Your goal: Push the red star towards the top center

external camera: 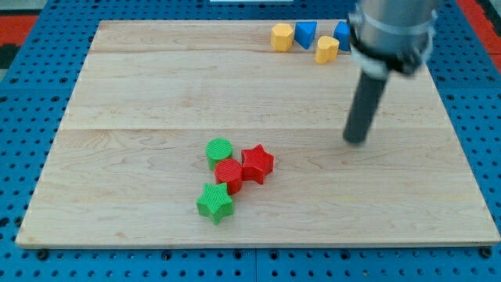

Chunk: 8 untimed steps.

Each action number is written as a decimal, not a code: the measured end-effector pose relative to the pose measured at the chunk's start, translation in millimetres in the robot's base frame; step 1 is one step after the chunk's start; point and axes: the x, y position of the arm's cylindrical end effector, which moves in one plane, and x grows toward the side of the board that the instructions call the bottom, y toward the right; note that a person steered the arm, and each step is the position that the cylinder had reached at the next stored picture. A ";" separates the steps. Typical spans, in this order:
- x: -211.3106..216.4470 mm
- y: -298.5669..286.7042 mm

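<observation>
The red star (257, 163) lies on the wooden board (141, 94), a little below its middle. It touches a red round block (228, 173) on its left. A green round block (220, 150) sits just above that, and a green star (214, 203) just below. My tip (356, 140) is on the board well to the right of the red star and slightly higher, apart from every block.
At the view's top right stand a yellow hexagon block (282, 37), a blue triangular block (305, 34), a yellow block (326, 49) and a blue block (342, 32) partly hidden behind the arm. A blue pegboard (31, 157) surrounds the board.
</observation>
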 end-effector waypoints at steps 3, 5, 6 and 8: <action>34.3 -108.3; 6.1 -135.7; -43.5 -126.5; -87.8 -94.1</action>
